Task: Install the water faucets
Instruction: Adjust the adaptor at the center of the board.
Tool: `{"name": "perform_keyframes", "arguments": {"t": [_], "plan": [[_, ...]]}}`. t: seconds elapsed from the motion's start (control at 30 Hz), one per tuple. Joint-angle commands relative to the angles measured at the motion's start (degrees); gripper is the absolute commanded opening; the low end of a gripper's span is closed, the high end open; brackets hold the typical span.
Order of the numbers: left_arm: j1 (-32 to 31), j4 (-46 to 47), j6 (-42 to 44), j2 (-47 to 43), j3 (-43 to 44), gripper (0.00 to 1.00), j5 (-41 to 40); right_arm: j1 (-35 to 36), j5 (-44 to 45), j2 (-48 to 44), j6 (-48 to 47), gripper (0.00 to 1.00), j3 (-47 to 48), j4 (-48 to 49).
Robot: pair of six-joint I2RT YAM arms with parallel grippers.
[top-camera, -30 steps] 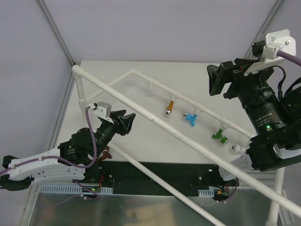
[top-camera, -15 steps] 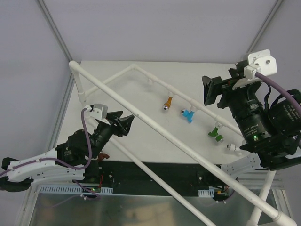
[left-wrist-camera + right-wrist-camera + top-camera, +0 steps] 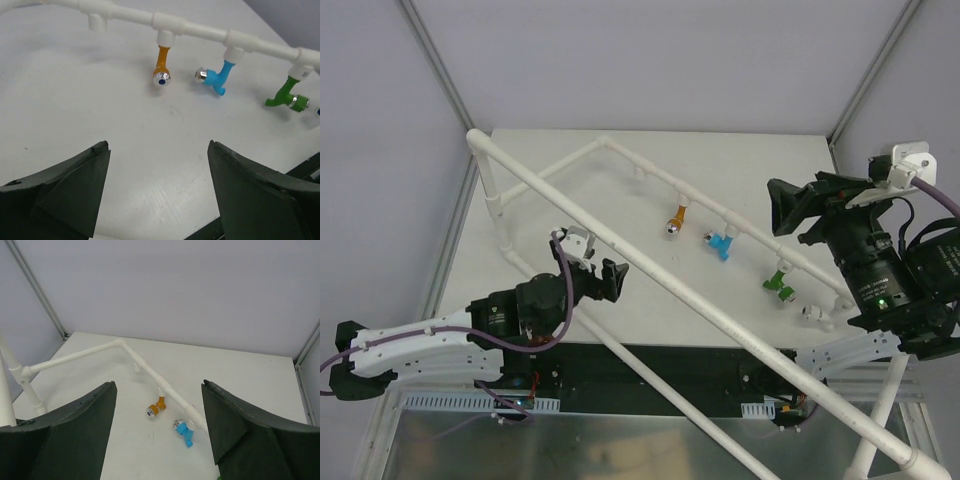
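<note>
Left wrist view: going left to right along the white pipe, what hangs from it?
empty pipe socket → orange faucet → blue faucet → green faucet

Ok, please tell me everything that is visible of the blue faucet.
The blue faucet is a small light-blue plastic tap with a bent body and a shiny silver end. Its stem is pushed up into a white pipe tee. It sits between the orange faucet and the green faucet. Nothing else touches it.
</note>
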Motion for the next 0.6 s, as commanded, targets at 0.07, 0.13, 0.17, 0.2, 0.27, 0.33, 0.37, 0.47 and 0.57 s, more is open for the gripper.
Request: {"name": "perform_keyframes", "arguments": {"t": [0.07,0.13,0.17,0.2,0.27,0.33,0.37,0.47,0.57], "plan": [[0.6,-4.2,-3.8,5.0,4.6,0.85,0.8,0.2,9.5,4.9,3.9,0.75,-1.7,2.7],[0.5,-5.6,-3.9,5.8,5.6,0.88,1.7,-1.5,7.9,8.2,3.8,0.75,-1.1,2.7],[0.5,-6.0,-4.0,6.3,5.8,0.89,2.5,-3.2,6.9,9.4,4.0,0.75,-0.8,2.9],[0.6,-6.1,-4.2,6.3,5.9,0.90,3.0,-4.6,5.4,10.6,4.5,0.74,-0.6,2.7],[0.6,-6.0,-4.5,6.4,5.8,0.90,4.7,-8.3,1.8,13.3,15.3,0.74,1.9,-6.8],[0.6,-6.1,-4.6,6.1,5.6,0.90,5.5,-15.4,-13.9,18.7,48.1,0.75,18.7,-54.7],[0.6,-6.1,-4.7,6.0,5.4,0.90,5.3,-25.8,-25.5,22.3,60.1,0.75,24.6,-65.4],[0.6,-6.2,-4.5,5.6,5.1,0.91,5.7,-35.2,-33.3,22.5,56.4,0.77,16.9,-56.6],[0.6,-6.5,-3.7,4.2,4.4,0.91,6.3,-47.9,-50.5,20.7,62.3,0.78,12.0,-52.6]]}}
